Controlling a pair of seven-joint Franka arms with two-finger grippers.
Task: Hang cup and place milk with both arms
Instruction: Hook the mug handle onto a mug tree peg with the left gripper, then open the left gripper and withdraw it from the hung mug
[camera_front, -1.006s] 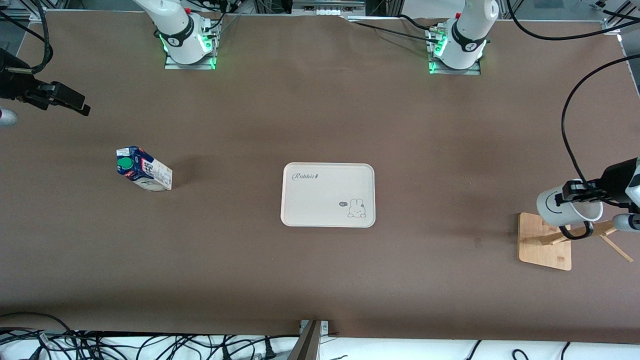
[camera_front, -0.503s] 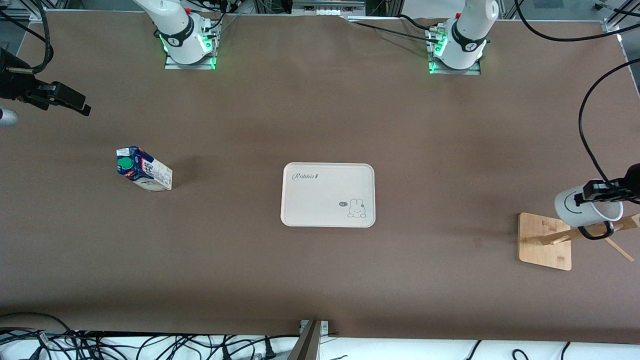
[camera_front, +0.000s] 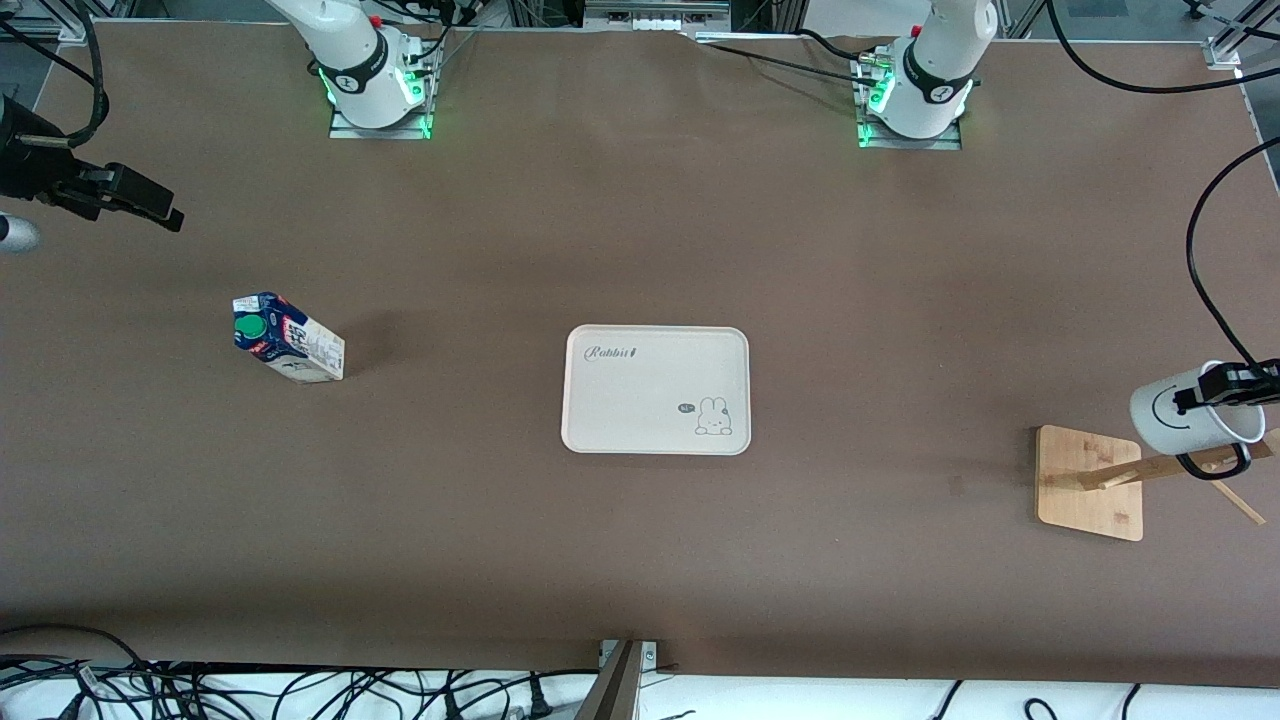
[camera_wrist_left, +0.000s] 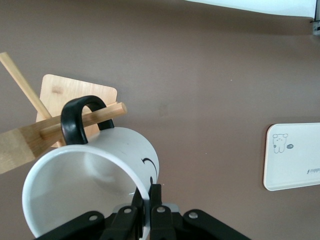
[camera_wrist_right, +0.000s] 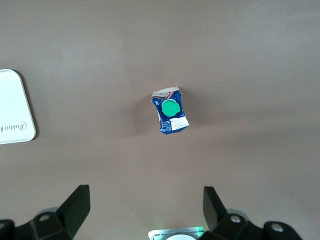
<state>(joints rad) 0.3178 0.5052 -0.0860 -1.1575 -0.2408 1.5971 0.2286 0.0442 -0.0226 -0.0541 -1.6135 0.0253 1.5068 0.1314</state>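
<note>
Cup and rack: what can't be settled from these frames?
- The cup in the shut left gripper: its smiley face is mostly turned away in the left wrist view.
- The rack: its pegs are partly hidden behind the cup in the front view.
- The open right gripper: cut off by the front view's edge.
- The milk: print too small.

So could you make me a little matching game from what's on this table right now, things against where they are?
Things:
1. cup
2. milk carton
3. tray
4. right gripper

Places:
A. mid-table, nothing on it
B. pinched by the left gripper, handle around the wooden rack's peg
C. open, above the table's end
D. standing toward the right arm's end

Pairs: 1-B, 2-D, 3-A, 4-C
</note>
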